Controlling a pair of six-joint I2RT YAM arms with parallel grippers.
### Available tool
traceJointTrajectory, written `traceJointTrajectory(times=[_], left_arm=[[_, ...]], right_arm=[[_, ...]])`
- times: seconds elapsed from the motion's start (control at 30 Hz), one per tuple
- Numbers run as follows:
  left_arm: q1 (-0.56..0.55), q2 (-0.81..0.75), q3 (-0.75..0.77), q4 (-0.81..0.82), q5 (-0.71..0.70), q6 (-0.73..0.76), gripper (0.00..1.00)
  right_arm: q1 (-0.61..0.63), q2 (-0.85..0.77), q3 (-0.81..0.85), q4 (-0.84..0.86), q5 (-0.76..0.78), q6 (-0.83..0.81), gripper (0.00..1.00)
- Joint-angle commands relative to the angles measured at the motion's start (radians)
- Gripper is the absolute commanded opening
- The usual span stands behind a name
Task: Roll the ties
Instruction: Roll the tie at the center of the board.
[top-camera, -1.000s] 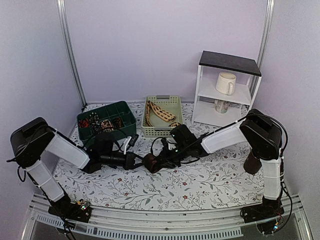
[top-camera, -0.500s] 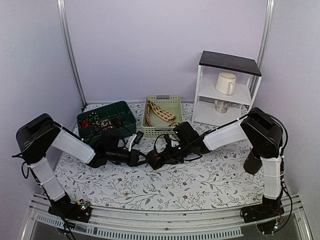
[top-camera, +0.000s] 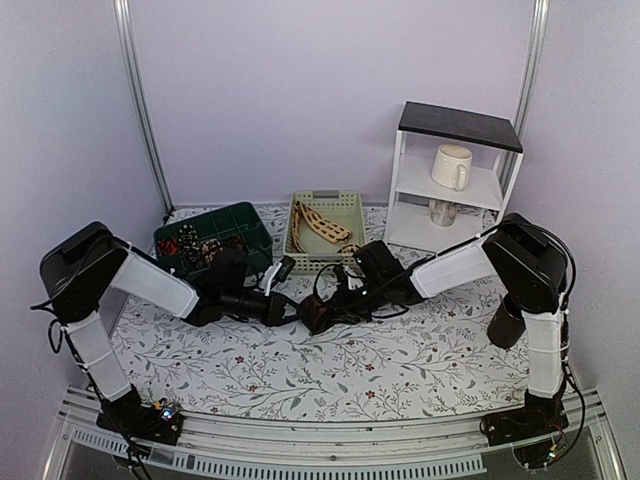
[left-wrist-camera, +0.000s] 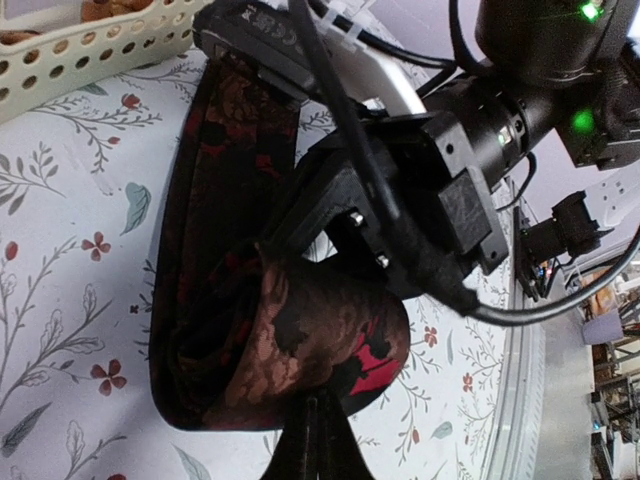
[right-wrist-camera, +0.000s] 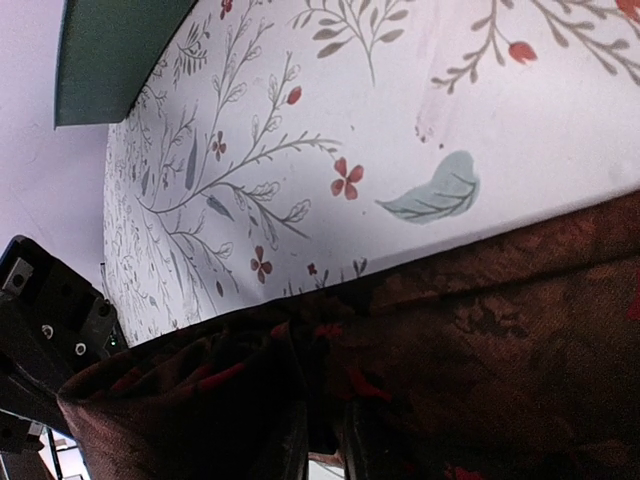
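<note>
Half-rolled dark brown-black, red-flowered fabric tie (left-wrist-camera: 320, 340) in closed jaws of left gripper (left-wrist-camera: 312, 432), with part-open right gripper (right-wrist-camera: 322, 442) at it.

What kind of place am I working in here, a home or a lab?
Most likely a lab test booth dressed as a home tabletop: plain lilac walls with aluminium posts, a floral tablecloth, a metal rail along the near edge, and a small white shelf holding mugs.

This looked like a robotics lab cell: a bench (top-camera: 330, 375) under floral cloth, closed in behind by plain lilac panels (top-camera: 300, 90) on aluminium posts (top-camera: 140, 100). A left arm (top-camera: 150, 285) and a right arm (top-camera: 450, 270) stood on a metal rail (top-camera: 330, 440) at its near edge.
</note>
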Motion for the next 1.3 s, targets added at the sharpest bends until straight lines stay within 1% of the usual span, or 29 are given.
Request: traceJointTrajectory(times=[0.0, 0.23, 0.3, 0.67, 0.9, 1.13, 1.27], left_arm=[[0.010, 0.028, 0.037, -0.036, 0.010, 0.025, 0.00], [0.010, 0.046, 0.073, -0.061, 0.013, 0.032, 0.00], [0.010, 0.047, 0.082, -0.069, 0.012, 0.036, 0.00], [0.011, 0.072, 0.124, -0.109, 0.013, 0.055, 0.00], [0.010, 0.091, 0.148, -0.118, 0.016, 0.056, 0.00], [0.006, 0.120, 0.195, -0.157, 0.000, 0.079, 0.00], [0.006, 0.129, 0.212, -0.163, -0.005, 0.089, 0.00]], right_arm=[[-0.011, -0.060, -0.017, 0.022, -0.002, 0.000, 0.16], [-0.016, -0.083, -0.040, 0.047, 0.015, 0.038, 0.09], [-0.021, -0.086, -0.042, 0.047, 0.021, 0.050, 0.08], [-0.030, -0.114, -0.063, 0.032, 0.078, 0.095, 0.10], [-0.037, -0.159, -0.077, -0.054, 0.172, 0.065, 0.09], [-0.113, -0.190, -0.091, -0.083, 0.200, 0.021, 0.09], [-0.165, -0.166, -0.061, -0.115, 0.211, -0.019, 0.07]])
